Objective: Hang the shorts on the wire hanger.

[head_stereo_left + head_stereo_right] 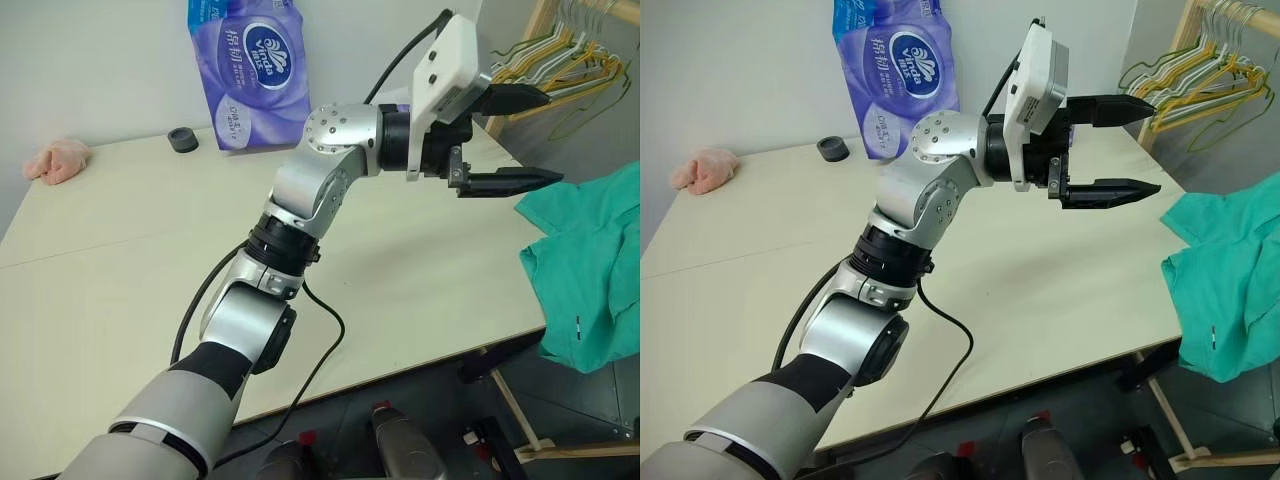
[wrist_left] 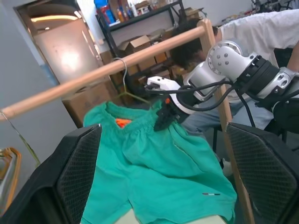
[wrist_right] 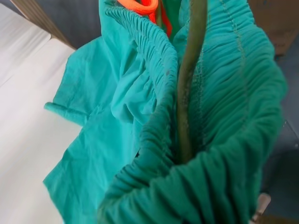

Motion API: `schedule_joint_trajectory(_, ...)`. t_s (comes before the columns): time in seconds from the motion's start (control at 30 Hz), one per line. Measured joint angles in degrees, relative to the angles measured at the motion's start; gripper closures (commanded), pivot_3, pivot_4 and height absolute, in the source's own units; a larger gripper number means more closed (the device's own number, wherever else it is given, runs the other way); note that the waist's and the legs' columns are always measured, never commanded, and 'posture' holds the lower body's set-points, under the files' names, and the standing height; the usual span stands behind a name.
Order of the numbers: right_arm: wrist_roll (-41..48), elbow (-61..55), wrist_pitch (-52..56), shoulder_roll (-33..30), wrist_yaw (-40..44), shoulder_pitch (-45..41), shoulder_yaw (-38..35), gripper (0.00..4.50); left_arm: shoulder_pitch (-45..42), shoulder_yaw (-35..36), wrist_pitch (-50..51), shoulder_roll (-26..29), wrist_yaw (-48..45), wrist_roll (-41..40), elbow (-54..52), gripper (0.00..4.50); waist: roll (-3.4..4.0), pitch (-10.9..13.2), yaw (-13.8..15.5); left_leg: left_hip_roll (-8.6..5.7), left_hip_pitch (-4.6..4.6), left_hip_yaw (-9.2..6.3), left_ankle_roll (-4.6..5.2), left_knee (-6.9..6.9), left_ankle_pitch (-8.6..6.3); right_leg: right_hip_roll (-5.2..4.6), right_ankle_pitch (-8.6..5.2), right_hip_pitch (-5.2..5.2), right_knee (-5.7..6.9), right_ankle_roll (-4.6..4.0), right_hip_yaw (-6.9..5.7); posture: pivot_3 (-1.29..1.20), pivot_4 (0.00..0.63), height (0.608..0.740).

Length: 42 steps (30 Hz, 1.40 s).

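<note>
One pair of shorts (image 2: 154, 163) pinched by closed right gripper (image 2: 164, 117), one wire hanger (image 3: 187, 84) inside waistband; left gripper (image 1: 515, 140) wide open.

We note silver-grey rounded arm segments joined by black collars, a black cable looping alongside, a white camera housing behind the left gripper (image 1: 505, 140), black fingers (image 1: 515, 97).

One shorts (image 2: 159, 163), one tissue pack (image 1: 245, 65), one pink cloth (image 1: 58, 160), perhaps six rack hangers (image 1: 560, 55).
</note>
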Motion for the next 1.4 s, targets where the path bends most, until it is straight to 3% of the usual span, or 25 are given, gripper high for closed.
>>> schedule_joint_trajectory(0.23, -0.78, -3.72, 2.9, 2.46, -0.46, -2.19, -1.25, 4.5, -2.62, 0.55, -1.44, -2.66, -2.33, 0.01, 5.26, 0.01, 0.09, 0.12, -0.82, -0.01, 0.01, 0.51, 0.29, -0.01, -0.17, 0.01, 0.11, 0.01, -0.27, 0.28, 0.64, -0.4, 0.187, 0.74)
schedule_joint_trajectory(0.33, -1.74, -5.36, 3.5, 3.75, -1.0, -2.82, -2.23, 3.72, -2.89, 0.54, -2.4, -3.36, -2.86, 0.1, 6.38, 0.0, 0.09, 0.24, -1.29, -0.02, 0.1, 0.72, 0.35, -0.01, -0.22, 0.01, 0.11, 0.01, -0.29, 0.39, 0.88, -0.4, 0.187, 0.74)
schedule_joint_trajectory(0.7, -2.82, -10.98, 4.02, 4.64, -1.08, -6.6, -3.69, 0.03, -3.68, 0.55, -3.85, -4.3, -4.61, 0.9, 7.59, 0.0, 0.12, 0.49, -3.82, -0.02, 0.29, 1.03, 0.61, -0.05, -0.44, 0.0, 0.0, 0.01, -0.33, 0.62, 1.15, -0.41, 0.185, 0.74)
schedule_joint_trajectory(0.93, -4.63, -14.52, -7.28, 4.85, 0.01, -2.47, 2.79, 0.03, -3.78, 0.57, -4.78, -4.36, -4.73, 1.19, 7.77, 0.0, 0.16, 0.52, -4.66, -0.03, 0.31, 1.1, 0.63, -0.06, -0.51, -0.01, -0.07, 0.01, -0.34, 0.73, 1.21, -0.4, 0.183, 0.74)
schedule_joint_trajectory(1.27, -9.48, -17.97, -43.37, 5.1, 4.66, 1.93, 12.44, 0.03, -3.65, 0.57, -4.8, -4.01, -4.59, 2.1, 7.75, 0.0, 0.15, 0.55, -5.63, -0.03, 0.39, 1.14, 0.62, -0.06, -0.55, -0.02, -0.08, 0.01, -0.38, 0.81, 1.25, -0.38, 0.175, 0.74)
schedule_joint_trajectory(1.4, -7.25, -22.91, -50.88, 7.52, 9.78, 3.68, 16.73, 0.03, -2.82, 0.54, -4.79, -3.24, -2.37, 3.73, 7.5, 0.0, 0.07, 0.59, -5.88, 0.04, 0.43, 1.09, 0.61, -0.07, -0.57, 0.04, -0.07, 0.12, -0.39, 0.82, 1.21, -0.36, 0.168, 0.74)
